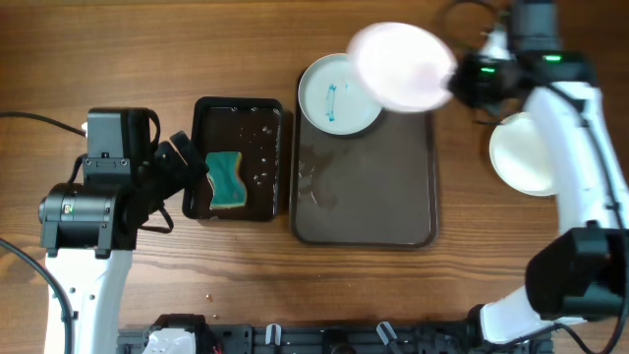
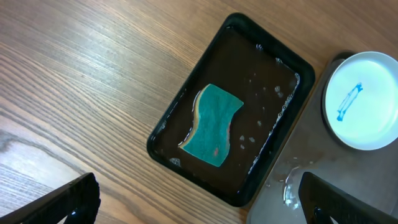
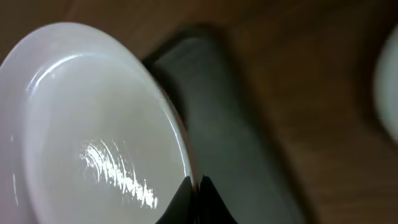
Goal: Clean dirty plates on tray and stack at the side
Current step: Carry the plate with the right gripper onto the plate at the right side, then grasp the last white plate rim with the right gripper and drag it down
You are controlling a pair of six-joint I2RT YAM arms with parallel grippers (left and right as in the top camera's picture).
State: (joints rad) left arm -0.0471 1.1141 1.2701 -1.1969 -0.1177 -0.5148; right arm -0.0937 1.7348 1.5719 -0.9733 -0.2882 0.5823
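My right gripper (image 1: 454, 79) is shut on the rim of a plain white plate (image 1: 400, 65) and holds it in the air above the far right corner of the dark brown tray (image 1: 364, 187). In the right wrist view the jaws (image 3: 196, 186) pinch that plate's edge (image 3: 93, 130). A second plate (image 1: 334, 93) with a blue smear lies on the tray's far left corner; it also shows in the left wrist view (image 2: 364, 99). A third white plate (image 1: 524, 152) lies on the table to the right of the tray. My left gripper (image 1: 187, 162) is open and empty by the black tray.
A small glossy black tray (image 1: 237, 157) left of the brown tray holds a teal sponge (image 1: 226, 180) and water drops; the sponge also shows in the left wrist view (image 2: 212, 124). Wet streaks mark the brown tray's left side.
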